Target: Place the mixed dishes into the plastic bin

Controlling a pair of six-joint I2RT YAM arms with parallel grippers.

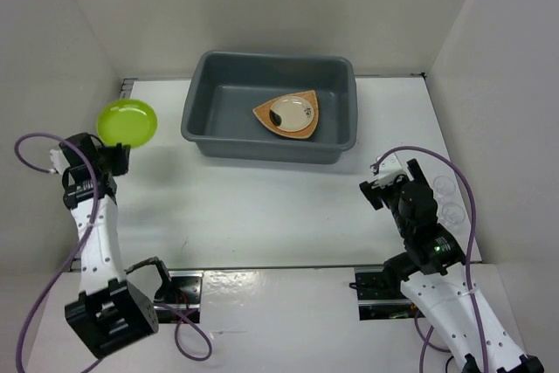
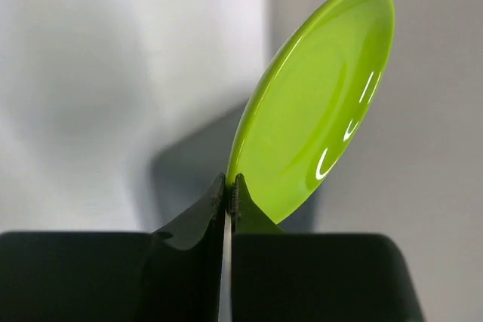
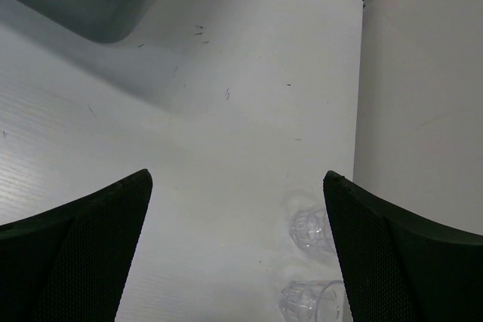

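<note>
Here we found the left tool (image 2: 229, 195) clenched on the lower rim of the lime-green plate (image 2: 317, 103), its two dark fingers (image 2: 215, 205) pressed together with only the thin edge of the plate between them. In the wrist view the plate stood tilted up and away to the right, its glossy face catching a few highlights and its shadow falling on the pale surface behind. From above we saw the same plate (image 1: 127, 122) held off the table (image 1: 262, 207) at the far left, near the side wall and beside the left end of the plastic bin (image 1: 199, 111), not over it. The right tool (image 3: 238, 246) was released, its fingers spread wide with bare table between them. Just beside its right finger (image 3: 392, 262) stood the two clear cups (image 3: 311, 225), one nearer the camera than the other, close to the right wall; from above they showed faintly as pale rings (image 1: 448, 199) next to the right arm. The bin sat at the far middle of the table, and inside it lay the tan woven plate (image 1: 303, 126) with the small cream dish (image 1: 292, 113) resting on top of it, a dark blotch showing at the dish's left edge.
</note>
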